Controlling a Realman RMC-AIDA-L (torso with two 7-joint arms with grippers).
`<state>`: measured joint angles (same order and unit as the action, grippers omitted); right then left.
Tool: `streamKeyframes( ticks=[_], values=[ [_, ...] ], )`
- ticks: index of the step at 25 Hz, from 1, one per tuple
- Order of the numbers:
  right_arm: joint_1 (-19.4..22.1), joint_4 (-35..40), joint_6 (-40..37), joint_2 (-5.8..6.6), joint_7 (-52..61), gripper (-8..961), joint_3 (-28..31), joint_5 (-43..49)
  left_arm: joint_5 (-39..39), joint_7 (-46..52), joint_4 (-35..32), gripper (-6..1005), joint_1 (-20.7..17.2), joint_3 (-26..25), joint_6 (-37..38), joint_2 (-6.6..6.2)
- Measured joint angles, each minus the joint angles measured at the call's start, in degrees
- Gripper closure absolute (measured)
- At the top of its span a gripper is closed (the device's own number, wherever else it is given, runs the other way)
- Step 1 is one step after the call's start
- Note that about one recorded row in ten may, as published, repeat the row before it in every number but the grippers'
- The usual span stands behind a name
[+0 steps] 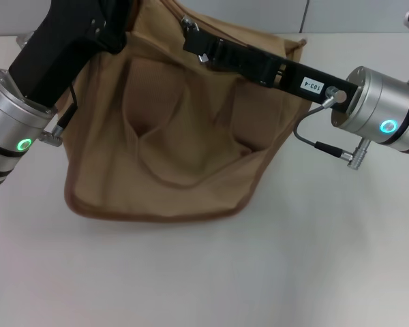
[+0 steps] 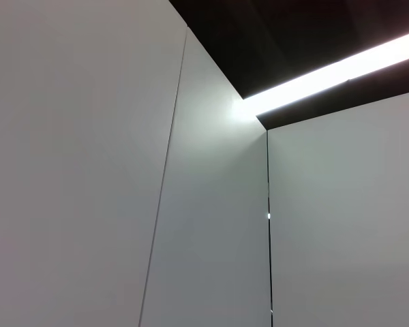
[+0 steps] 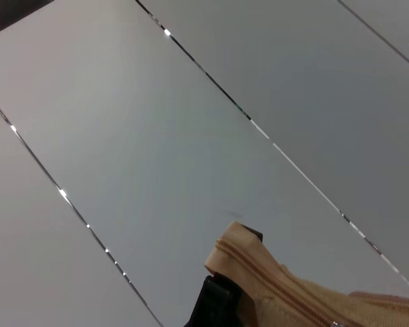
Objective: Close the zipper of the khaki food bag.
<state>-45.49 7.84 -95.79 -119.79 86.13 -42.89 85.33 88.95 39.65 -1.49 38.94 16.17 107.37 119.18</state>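
The khaki food bag (image 1: 170,143) stands on the white table, its front side facing me, with brown piping along its lower edge. My right gripper (image 1: 193,39) reaches in from the right to the bag's top rim and is closing on the zipper there; a small silver pull tab (image 1: 187,24) shows right at its tip. In the right wrist view the tan zipper tape (image 3: 273,283) rises beside a black finger (image 3: 215,305). My left gripper (image 1: 119,24) is at the bag's top left corner, its tip hidden. The left wrist view shows only wall and ceiling.
The white table (image 1: 313,259) spreads in front of and to the right of the bag. Grey wall panels (image 1: 259,13) stand behind it. A cable (image 1: 313,143) hangs under my right wrist.
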Motion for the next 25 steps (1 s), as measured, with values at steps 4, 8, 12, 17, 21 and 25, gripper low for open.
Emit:
streamKeyframes(
  ticks=[4,8,12,17,21,25],
  values=[
    [0.1,-0.1,0.3,0.00,0.1,559,0.1,-0.1,0.0,-0.1,0.0,947,0.0,0.0,0.0,0.00],
    [0.1,-0.1,0.6,0.00,0.1,566,0.1,-0.2,0.0,0.0,0.0,946,-0.2,0.0,0.0,0.00],
    [0.3,0.1,1.1,0.00,-1.3,712,0.1,-0.2,0.0,-0.1,0.0,946,-0.3,0.0,0.0,0.00],
    [0.8,0.6,1.2,0.00,-1.9,897,0.2,-0.3,-0.1,-0.1,0.0,945,-0.4,0.0,0.1,0.00],
    [1.7,0.9,1.3,0.05,-1.9,955,0.3,-0.8,-0.2,0.0,0.0,945,-0.5,0.0,0.3,0.00],
    [2.7,1.5,2.0,0.20,-1.7,954,0.5,-0.9,-0.2,0.1,0.0,944,-0.6,0.0,0.4,0.00]
  ],
)
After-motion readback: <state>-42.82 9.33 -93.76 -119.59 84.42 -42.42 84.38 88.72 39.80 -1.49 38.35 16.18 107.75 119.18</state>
